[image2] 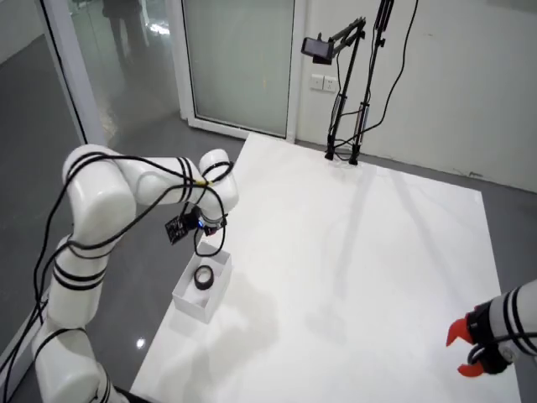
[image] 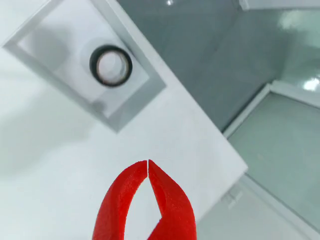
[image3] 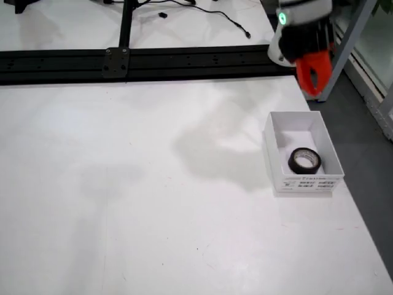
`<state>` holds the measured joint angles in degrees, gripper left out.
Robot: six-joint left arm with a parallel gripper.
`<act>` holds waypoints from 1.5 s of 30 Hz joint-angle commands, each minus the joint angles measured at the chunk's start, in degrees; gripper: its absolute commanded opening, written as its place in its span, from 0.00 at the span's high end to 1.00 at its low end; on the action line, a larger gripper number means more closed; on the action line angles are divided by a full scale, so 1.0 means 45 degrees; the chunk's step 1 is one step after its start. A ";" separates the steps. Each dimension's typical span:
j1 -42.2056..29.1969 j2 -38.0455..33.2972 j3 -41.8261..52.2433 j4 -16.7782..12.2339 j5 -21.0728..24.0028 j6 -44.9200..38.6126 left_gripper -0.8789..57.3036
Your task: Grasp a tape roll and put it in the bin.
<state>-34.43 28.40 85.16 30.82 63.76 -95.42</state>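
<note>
Arm (image2: 101, 201) built of glossy white rounded segments – joints ringed by black bands. Black cables looped along outside, clipped near wrist. Small black module with blue light seen at wrist. End effector (image: 148, 162) formed of two red curved fingers – surface grainy, matte.

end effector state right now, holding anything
End effector: closed, red fingertips touching, holding nothing. The tape roll lies in the white bin.
</note>
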 commanded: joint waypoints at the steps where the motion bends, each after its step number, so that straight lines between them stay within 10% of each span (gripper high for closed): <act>1: -0.4379 -0.3967 -0.0038 0.0378 0.1572 0.0112 0.99; 28: -0.9711 -0.1701 -0.4511 -0.0149 0.0517 0.2260 0.99; 36: -0.9379 0.0897 -0.7733 -0.2474 -0.0205 0.6128 0.99; 45: -0.8949 0.1112 -0.7831 -0.3958 0.0576 0.6381 0.99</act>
<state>-74.31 24.10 62.31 25.40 65.85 -79.48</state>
